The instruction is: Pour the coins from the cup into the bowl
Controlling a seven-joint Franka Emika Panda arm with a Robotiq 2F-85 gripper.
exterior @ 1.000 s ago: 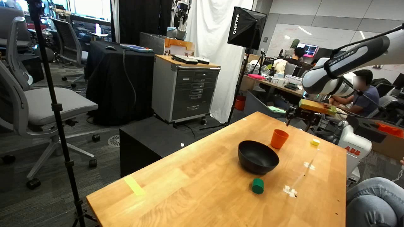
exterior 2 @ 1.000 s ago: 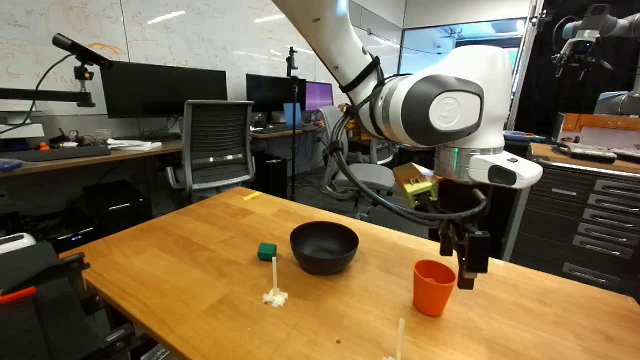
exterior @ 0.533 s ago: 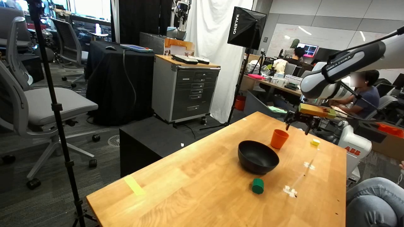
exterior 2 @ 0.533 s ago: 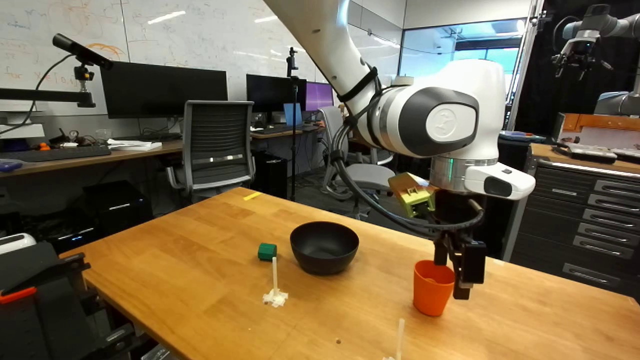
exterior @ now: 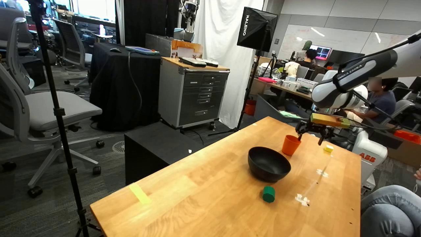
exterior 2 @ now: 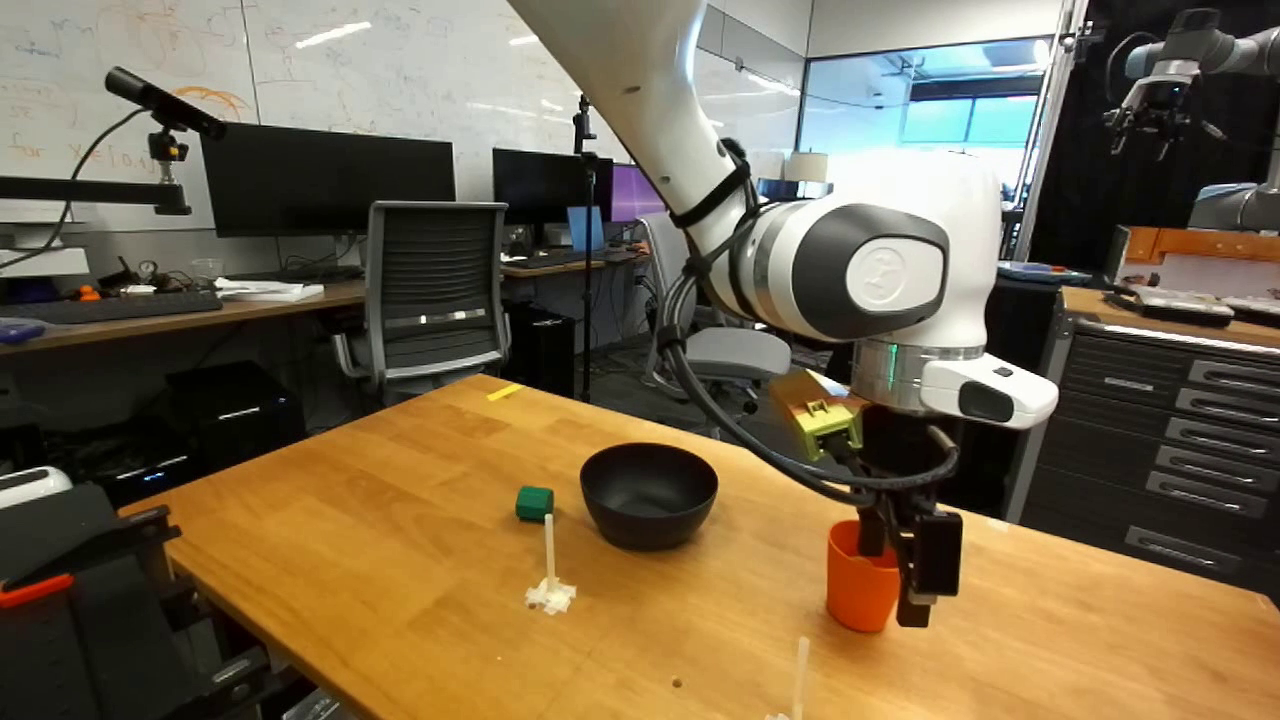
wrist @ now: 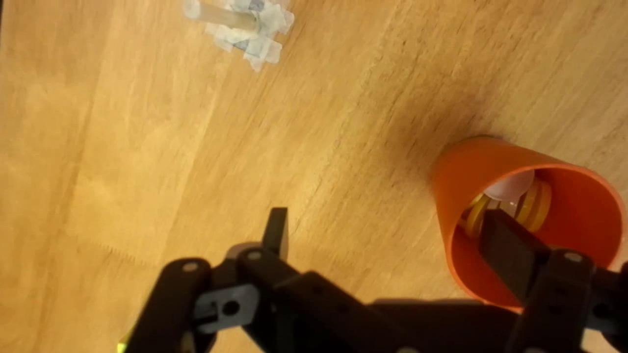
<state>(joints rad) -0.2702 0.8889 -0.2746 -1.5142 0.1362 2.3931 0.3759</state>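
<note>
The orange cup stands upright on the table in both exterior views. In the wrist view the cup shows several yellow coins and a pale round piece inside. The black bowl stands beside the cup, also in an exterior view; it is out of the wrist view. My gripper is open and points down at the cup. One finger reaches into the cup's mouth; the other is outside, with the cup's near wall between them. Whether a finger touches the cup I cannot tell.
A green block lies near the bowl. A small yellow block lies near the table edge by the arm. Thin pale pegs on white tape stand on the table, one also in the wrist view.
My gripper has moved down, and one finger has gone from above the cup's rim into its mouth. The fingers stay open. The cup, bowl and blocks have not moved.
</note>
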